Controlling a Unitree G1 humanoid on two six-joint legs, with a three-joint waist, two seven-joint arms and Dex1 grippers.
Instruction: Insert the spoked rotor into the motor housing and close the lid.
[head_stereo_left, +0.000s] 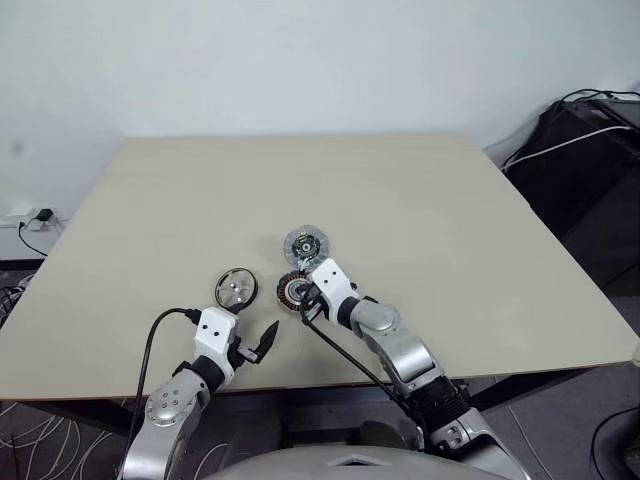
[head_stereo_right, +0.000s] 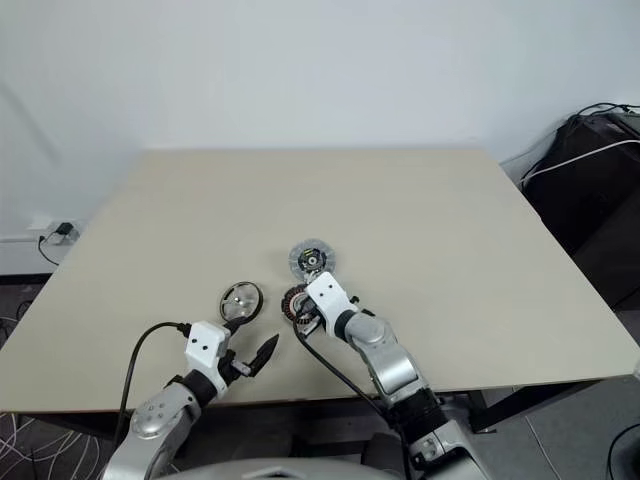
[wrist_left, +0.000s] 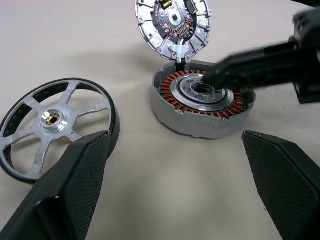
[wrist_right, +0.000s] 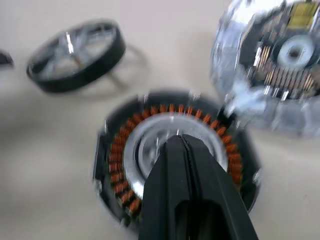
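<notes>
Left gripper (head_stereo_left: 256, 347), nearest the table's front edge: its two black fingers (wrist_left: 75, 185) stand wide apart and hold nothing, hovering just above the table (head_stereo_left: 420, 220), which is a pale beige board.

Rotor (head_stereo_left: 235, 288): a silvery spoked wheel with a brass-coloured hub and a dark rim, lying tilted on the table just beyond the left gripper and to the robot's left of the housing. It is apart from the housing and touched by neither gripper.

Housing (wrist_left: 202, 100): a round pale-walled case with a ring of copper windings around a silvery centre, lying flat near the table's middle, open side up.

Right gripper (wrist_right: 181, 145): its fingers are pressed together into one black wedge, with nothing between them. The tip sits over the silvery centre of the housing; whether it touches the metal cannot be told.

Lid (head_stereo_left: 307, 244): a silvery ribbed disc with a dark circuit part at its centre, just beyond the housing and beside its far rim. In the left wrist view its inner face is turned up and toward the camera, and a short white link joins it to the housing's edge.

Background: a white wall (head_stereo_left: 300, 60) behind the table, and dark bags (head_stereo_left: 590, 150) with cables on the robot's right.
</notes>
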